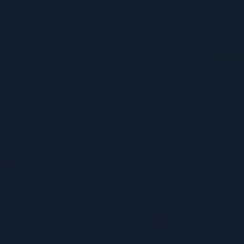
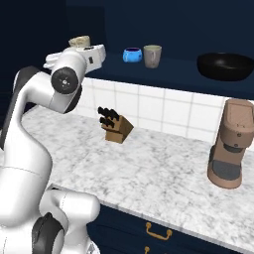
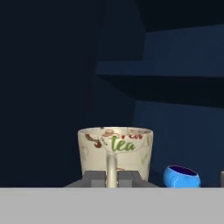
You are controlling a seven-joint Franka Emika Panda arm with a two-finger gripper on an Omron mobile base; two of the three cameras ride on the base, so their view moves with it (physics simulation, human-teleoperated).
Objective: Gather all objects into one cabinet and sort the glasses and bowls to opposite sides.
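My gripper (image 3: 112,178) is shut on the loop handle of a cream mottled mug (image 3: 115,151) printed with "tea". The handle stands upright between the two fingertips. In the right base view the arm reaches up to the open dark blue cabinet, and the mug (image 2: 79,40) shows just above the hand, with the gripper (image 2: 83,47) at the shelf's left end. A small blue bowl (image 2: 132,54) and a beige cup (image 2: 152,56) stand on the same shelf to the right. The blue bowl (image 3: 181,176) also appears low right of the mug.
A wide black bowl (image 2: 225,66) sits further right on the shelf (image 2: 178,69). On the marble counter (image 2: 149,173) below stand a wooden knife block (image 2: 116,127) by the tiled wall and a brown coffee machine (image 2: 230,144) at the right.
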